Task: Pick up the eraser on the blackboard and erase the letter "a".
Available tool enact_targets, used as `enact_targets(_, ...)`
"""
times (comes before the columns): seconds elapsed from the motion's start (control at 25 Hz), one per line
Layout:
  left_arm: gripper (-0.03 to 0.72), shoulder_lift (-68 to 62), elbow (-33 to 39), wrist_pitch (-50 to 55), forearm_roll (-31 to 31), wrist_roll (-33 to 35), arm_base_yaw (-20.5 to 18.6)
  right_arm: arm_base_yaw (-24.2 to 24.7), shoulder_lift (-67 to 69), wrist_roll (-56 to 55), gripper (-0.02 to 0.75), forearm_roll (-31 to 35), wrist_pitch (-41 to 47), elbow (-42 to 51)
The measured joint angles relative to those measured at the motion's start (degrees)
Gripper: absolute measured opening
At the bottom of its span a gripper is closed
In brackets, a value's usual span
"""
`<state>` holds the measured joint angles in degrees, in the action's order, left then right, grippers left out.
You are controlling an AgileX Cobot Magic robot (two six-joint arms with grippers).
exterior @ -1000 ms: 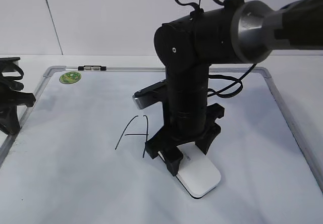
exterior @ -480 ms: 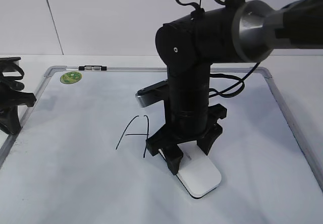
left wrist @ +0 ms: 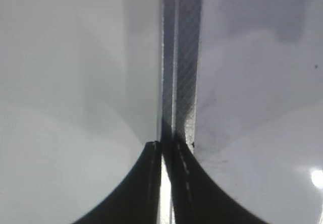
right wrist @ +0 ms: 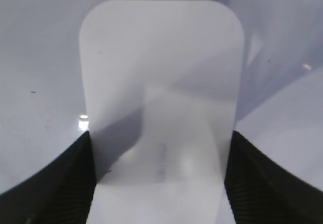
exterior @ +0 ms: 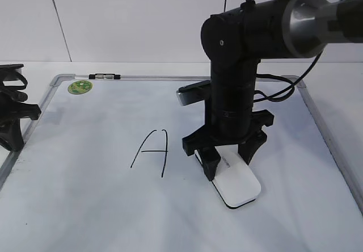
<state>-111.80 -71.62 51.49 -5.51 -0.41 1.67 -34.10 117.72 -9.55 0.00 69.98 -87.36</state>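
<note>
Since earlier, right end effector (exterior: 227, 162) slid eraser (exterior: 237, 183) rightward, clear of capital A (exterior: 152, 150). Eraser between its fingers, flat on blackboard (exterior: 85, 195); apparently clamped. Light, rigid, smooth; hold long sides.

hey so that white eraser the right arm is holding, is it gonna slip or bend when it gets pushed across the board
The eraser looks like a rigid plastic block, so it probably won't bend. Its top is smooth and glossy, so it might slip, though the right gripper clamps its two long sides. It lies flat on the blackboard, low and wide, so it should slide rather than tip.
</note>
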Motion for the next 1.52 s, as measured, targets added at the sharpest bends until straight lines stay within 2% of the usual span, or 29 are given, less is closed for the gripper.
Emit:
enact_targets(0.32,0.031,0.0,0.0,0.1,0.0,0.0,0.0,1.3,-0.4,-1.2,0.556,-5.0,-0.1,-3.8)
enact_targets(0.68,0.030,0.0,0.0,0.0,0.0,0.0,0.0,1.4,-13.8,-4.5,0.556,-9.5,0.1,-6.1)
enact_targets(0.96,0.030,0.0,0.0,0.0,0.0,0.0,0.0,1.4,-23.0,-9.3,0.556,-16.7,1.0,-5.8)
enact_targets(1.16,0.030,0.0,0.0,0.0,0.0,0.0,0.0,5.1,-26.1,-10.3,0.556,-17.7,1.3,-4.5)
enact_targets(1.52,0.030,0.0,0.0,0.0,0.0,0.0,0.0,17.2,-28.5,-10.4,0.556,-17.9,1.4,-0.3)
